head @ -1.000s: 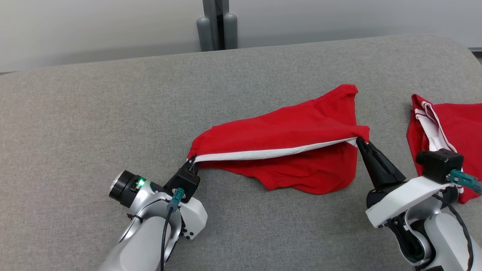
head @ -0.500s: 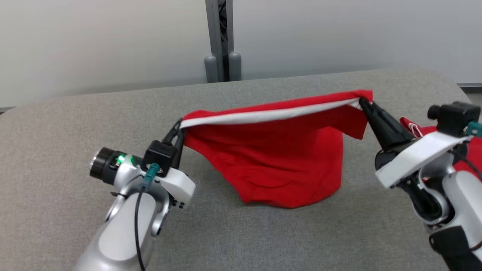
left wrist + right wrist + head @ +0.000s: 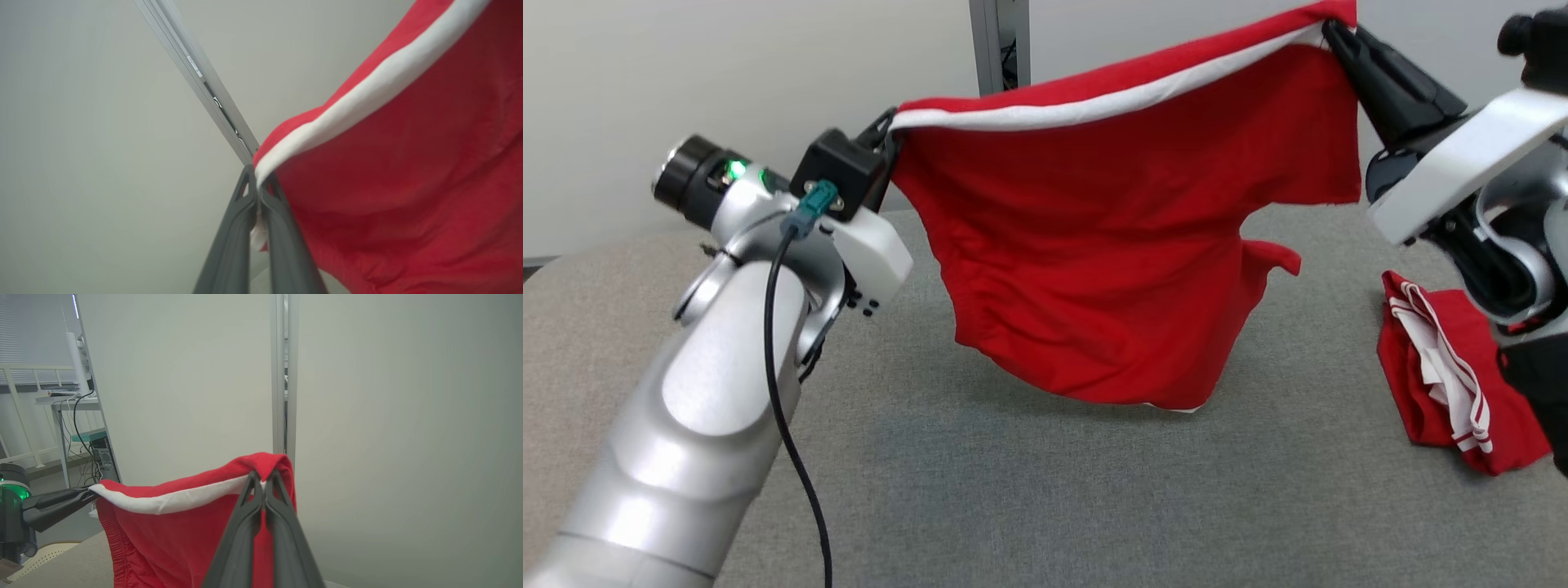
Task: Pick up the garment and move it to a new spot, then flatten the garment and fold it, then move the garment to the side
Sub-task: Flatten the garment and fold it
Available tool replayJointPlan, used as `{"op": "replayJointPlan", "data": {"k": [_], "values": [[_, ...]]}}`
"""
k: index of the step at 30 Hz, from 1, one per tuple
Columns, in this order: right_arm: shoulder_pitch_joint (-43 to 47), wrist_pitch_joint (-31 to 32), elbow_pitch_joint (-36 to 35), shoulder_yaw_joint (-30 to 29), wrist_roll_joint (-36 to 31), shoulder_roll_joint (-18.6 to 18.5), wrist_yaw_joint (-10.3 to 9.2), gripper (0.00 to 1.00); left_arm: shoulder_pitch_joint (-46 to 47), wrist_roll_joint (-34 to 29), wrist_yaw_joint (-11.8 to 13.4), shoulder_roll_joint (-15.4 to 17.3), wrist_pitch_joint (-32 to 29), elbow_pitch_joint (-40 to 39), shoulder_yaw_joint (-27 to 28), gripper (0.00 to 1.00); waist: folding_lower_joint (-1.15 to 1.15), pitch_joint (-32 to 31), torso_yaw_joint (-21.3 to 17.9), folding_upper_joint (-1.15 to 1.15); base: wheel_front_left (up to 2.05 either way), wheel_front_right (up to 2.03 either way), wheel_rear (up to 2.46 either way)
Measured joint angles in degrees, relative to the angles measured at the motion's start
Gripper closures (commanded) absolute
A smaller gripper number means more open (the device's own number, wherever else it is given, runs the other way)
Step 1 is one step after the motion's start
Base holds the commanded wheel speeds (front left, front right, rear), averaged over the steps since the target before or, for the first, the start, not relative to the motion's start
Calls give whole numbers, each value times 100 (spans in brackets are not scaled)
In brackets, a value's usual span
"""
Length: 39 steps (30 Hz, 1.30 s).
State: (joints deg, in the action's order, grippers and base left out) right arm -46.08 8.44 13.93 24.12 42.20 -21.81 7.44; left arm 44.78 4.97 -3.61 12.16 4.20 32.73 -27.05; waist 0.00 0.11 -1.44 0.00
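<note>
a: how does the garment handle?
b: light, soft and limp. it sags between two holds and carries no shape of its own, so it probably swings if moved fast. the white band along the top edge looks the firmest place to pinch, one hold at each end

a: jaws?
b: left gripper clenched on the left end of the band, right gripper clenched on the right end. the cloth hangs stretched between them over the grey table. i cannot tell if the lowest fold is clear of it

a: change from a second ago?
b: then it lay on the table with only the band pulled taut. now both arms are higher and it hangs open. the camera has tilted up too. another red garment lies apart at the right
</note>
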Motion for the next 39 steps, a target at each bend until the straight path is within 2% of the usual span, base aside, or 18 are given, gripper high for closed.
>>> {"op": "replayJointPlan", "data": {"k": [3,7,10,14,15,21,24,29,33,39], "values": [[-495,82,158,90,-18,-70,0,100,498,12,-197,79,-406,-66,-96,100,0,176,5,0,0,0,0],[-1376,220,414,367,14,-114,0,100,1291,46,-325,240,-839,-52,-220,100,0,562,-8,0,0,0,0],[-2293,269,739,731,34,-112,3,100,1963,144,-347,366,-1183,43,-268,100,0,948,-47,0,0,0,0],[-3520,-74,1345,1083,60,32,4,100,2934,145,-364,376,-1189,286,-281,100,0,1537,-111,0,0,0,0],[-3776,-252,1521,1144,49,70,4,100,3157,109,-325,345,-1127,363,-256,100,0,1685,-126,0,0,0,0],[-4968,-1715,2778,1091,-114,360,3,100,4238,-125,339,-9,-151,959,-119,100,0,2534,-189,0,0,0,0],[-5015,-2207,3193,1070,-142,512,4,100,4359,-294,577,-131,385,1308,-225,100,0,2874,-194,0,0,0,0],[-4697,-2336,3298,948,60,563,4,100,4359,-616,778,-227,964,1781,-569,100,0,3324,-163,0,0,0,0],[-4077,-2337,3183,800,177,519,4,100,4162,-764,916,-209,1063,1908,-794,100,0,3585,-121,0,0,0,0],[-3227,-2338,2952,781,431,386,4,100,3611,-843,972,-127,1079,1468,-1082,100,0,3700,-57,0,0,0,0]]}}
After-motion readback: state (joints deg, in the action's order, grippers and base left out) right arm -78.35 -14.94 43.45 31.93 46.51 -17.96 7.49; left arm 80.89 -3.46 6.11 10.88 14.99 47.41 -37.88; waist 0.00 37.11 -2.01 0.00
